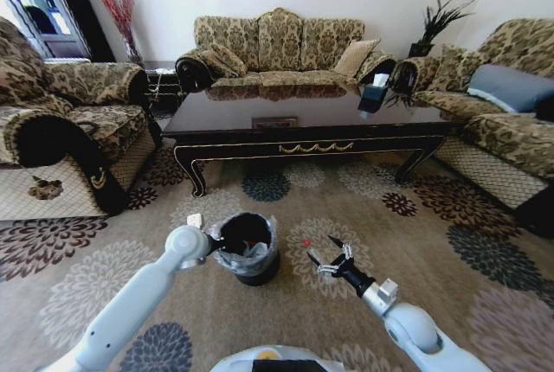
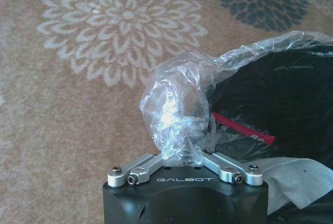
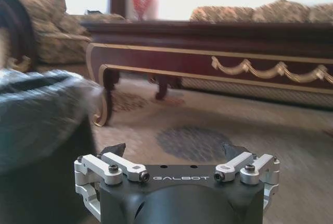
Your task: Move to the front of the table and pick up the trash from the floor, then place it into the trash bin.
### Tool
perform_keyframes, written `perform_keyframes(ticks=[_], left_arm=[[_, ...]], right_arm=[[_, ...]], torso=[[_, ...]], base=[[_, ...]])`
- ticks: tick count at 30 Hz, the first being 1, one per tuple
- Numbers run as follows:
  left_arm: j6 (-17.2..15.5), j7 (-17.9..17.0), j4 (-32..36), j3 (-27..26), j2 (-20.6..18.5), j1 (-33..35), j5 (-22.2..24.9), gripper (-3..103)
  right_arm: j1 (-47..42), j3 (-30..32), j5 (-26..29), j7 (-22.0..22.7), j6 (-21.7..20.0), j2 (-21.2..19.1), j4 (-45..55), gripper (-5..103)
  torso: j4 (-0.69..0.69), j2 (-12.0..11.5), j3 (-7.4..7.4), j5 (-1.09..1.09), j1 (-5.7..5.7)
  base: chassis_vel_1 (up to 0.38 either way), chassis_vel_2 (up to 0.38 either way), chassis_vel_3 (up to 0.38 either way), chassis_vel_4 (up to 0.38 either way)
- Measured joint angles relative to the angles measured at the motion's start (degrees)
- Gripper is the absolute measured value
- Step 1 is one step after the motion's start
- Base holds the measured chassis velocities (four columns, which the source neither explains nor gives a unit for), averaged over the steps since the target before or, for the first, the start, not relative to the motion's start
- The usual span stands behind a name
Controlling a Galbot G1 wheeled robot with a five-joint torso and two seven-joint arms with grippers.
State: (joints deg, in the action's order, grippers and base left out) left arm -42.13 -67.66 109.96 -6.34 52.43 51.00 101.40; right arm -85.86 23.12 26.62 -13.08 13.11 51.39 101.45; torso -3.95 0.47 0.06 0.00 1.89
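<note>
Head view: your small round black trash bin with a translucent grey liner (image 1: pixel 249 251) stands on the flowered carpet (image 1: pixel 450 251) before the long glossy dark brown coffee table with gold scroll trim (image 1: pixel 303 121). Left gripper (image 1: pixel 213 235) sits at the bin's rim. Right gripper (image 1: pixel 325 255), jaws apart, is just beside the bin.

Left wrist view: jaws clamped on crumpled clear plastic film (image 2: pixel 177 114) over the bin; a red strip (image 2: pixel 242 128) lies inside.

Right wrist view: jaws spread, the bin alongside.
</note>
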Motion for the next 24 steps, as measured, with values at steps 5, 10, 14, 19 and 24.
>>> perform_keyframes(ticks=[5, 10, 14, 19, 24], left_arm=[[0.0, 0.7, -0.2, -0.3, 0.0, 0.3, 0.0, 0], [0.0, 0.7, 0.4, -0.2, 0.0, 0.5, 0.0, 0], [0.0, 0.7, 0.9, 0.0, -0.1, 0.7, -0.1, 0], [0.0, 0.3, 1.5, 0.2, -0.3, 1.0, -0.3, 0], [0.0, -0.3, 2.5, 0.0, -0.8, 1.9, -0.2, 0]], right_arm=[[1.5, -0.1, -1.0, 0.4, 0.3, 1.7, -6.2, 100], [2.5, -1.9, -1.5, 2.7, -1.3, 3.2, -10.2, 100], [3.2, -3.0, -2.2, 3.0, -2.7, 3.3, -12.5, 100], [4.2, -4.9, 2.3, 2.5, -10.3, 2.6, -13.3, 100], [7.3, -7.8, 3.5, 2.3, -13.7, 1.9, -15.7, 100]], torso=[[-0.03, 0.0, 0.0, 0.0, 0.0], [-0.02, 0.0, 0.0, 0.0, 0.0], [-0.02, 0.0, 0.0, 0.01, 0.0], [-0.02, 0.0, 0.0, 0.0, 0.0], [-0.02, 0.0, 0.0, 0.0, 0.0]], base=[[0.0, 0.0, 0.0, 0.0], [0.0, 0.0, 0.0, 0.0], [0.0, 0.0, 0.0, 0.0], [0.0, 0.0, 0.0, 0.0], [0.0, 0.0, 0.0, 0.0]])
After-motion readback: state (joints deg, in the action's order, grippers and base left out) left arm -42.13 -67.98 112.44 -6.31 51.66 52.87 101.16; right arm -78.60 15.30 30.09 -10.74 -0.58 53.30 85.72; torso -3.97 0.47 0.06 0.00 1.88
